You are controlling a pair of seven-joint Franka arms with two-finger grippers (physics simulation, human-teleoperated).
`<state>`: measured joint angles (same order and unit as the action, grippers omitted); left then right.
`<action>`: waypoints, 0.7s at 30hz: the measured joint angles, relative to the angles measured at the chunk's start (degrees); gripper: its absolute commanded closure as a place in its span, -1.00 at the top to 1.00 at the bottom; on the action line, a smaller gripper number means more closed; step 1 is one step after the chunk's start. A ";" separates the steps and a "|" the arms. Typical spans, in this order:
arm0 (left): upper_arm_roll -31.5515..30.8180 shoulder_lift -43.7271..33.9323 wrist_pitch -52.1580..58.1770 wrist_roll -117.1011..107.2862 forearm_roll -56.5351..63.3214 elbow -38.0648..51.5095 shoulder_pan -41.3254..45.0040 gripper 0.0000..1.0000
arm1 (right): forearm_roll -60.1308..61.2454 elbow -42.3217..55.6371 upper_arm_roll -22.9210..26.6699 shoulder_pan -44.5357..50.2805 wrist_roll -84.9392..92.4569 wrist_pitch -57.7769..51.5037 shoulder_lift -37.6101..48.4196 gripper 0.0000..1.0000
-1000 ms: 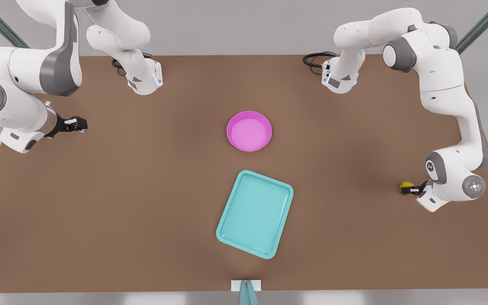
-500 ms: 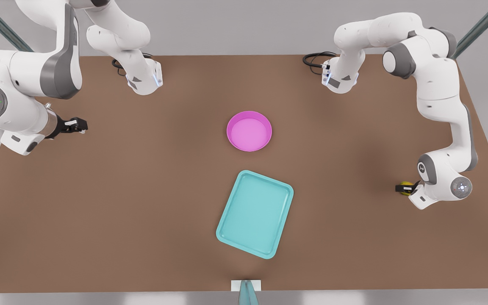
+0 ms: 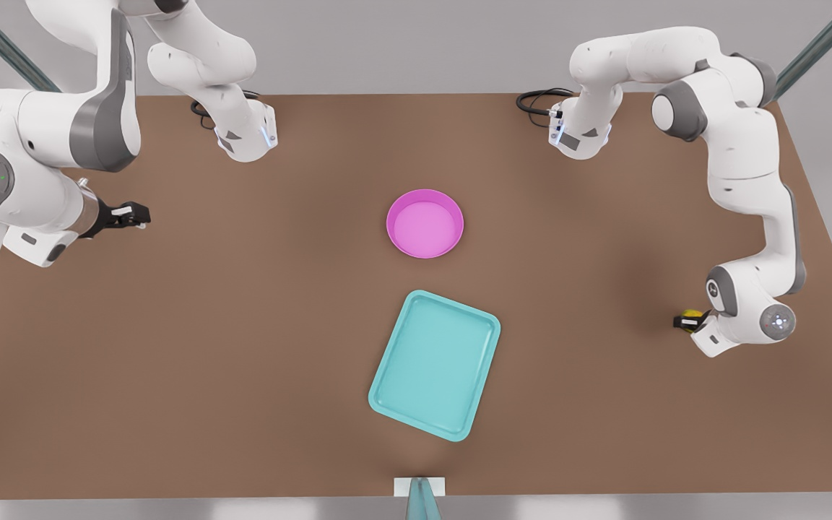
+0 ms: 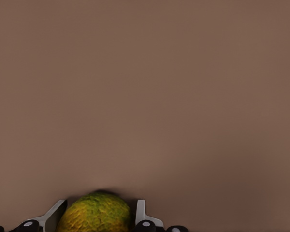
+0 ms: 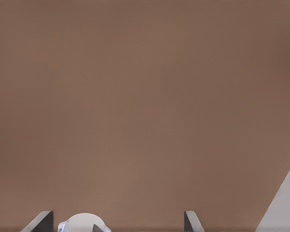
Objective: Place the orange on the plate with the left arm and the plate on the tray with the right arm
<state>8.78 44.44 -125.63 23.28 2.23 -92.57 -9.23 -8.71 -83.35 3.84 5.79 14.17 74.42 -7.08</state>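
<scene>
**Left gripper on orange, right gripper idle**

Left gripper point(image 3: 685, 321), black two-finger, sits at the right edge of the front view, low over the brown table point(image 3: 243, 347). Its fingers point(image 4: 141, 212) bracket the small yellow-orange fruit with green blotches point(image 4: 95, 212) on both sides, closed against it as far as the left wrist view shows. In the front view the orange point(image 3: 692, 315) shows as a yellow spot just at the gripper tip, on or barely above the table; can't tell which.

Right gripper point(image 3: 131, 214), same black two-finger type, hangs at the left edge of the front view above bare table, waiting. Its finger tips point(image 5: 42, 221) stand wide apart in the right wrist view, nothing between them.

Round bright pink shallow plate point(image 3: 425, 223) sits centre frame, nothing in it. Light teal rectangular tray point(image 3: 435, 365) lies just below it toward the bottom edge, rotated at an angle, apart from the plate. Both are well apart from either gripper.
</scene>
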 measured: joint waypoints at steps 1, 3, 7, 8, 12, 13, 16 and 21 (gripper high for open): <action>0.00 0.03 -0.05 0.04 0.02 0.00 0.00 0.32 | 0.00 0.00 0.01 0.01 0.01 0.01 -0.01 1.00; 0.00 -0.22 0.06 0.11 0.04 -0.05 0.00 0.16 | -0.01 0.01 0.00 0.00 0.04 0.02 -0.01 1.00; -0.01 -1.97 1.60 -0.20 0.33 -0.12 0.01 0.10 | -0.01 0.07 0.04 0.02 0.09 0.04 -0.01 1.00; -0.04 -2.76 2.32 -0.41 0.37 -0.15 0.22 0.10 | -0.01 0.08 0.06 0.02 0.11 0.03 -0.01 1.00; -0.41 -12.30 8.61 -4.06 0.33 -3.83 15.50 0.11 | -0.02 0.10 0.24 -0.13 0.40 0.04 -0.14 1.00; -0.49 -14.10 10.22 -5.71 0.29 -4.31 21.33 0.13 | -0.02 0.10 0.26 -0.20 0.48 0.06 -0.25 1.00; -0.82 -15.10 14.06 -11.63 -0.76 -2.76 35.49 0.13 | -0.02 0.10 0.28 -0.24 0.69 0.12 -0.35 1.00; -2.43 -14.34 17.54 -23.99 -4.75 -1.04 57.04 0.13 | -0.01 0.00 0.45 -0.09 0.97 0.21 -0.54 1.00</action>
<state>6.36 30.11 -108.09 -0.72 -2.52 -93.61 47.81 -8.72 -83.35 4.30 5.70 15.14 74.63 -7.62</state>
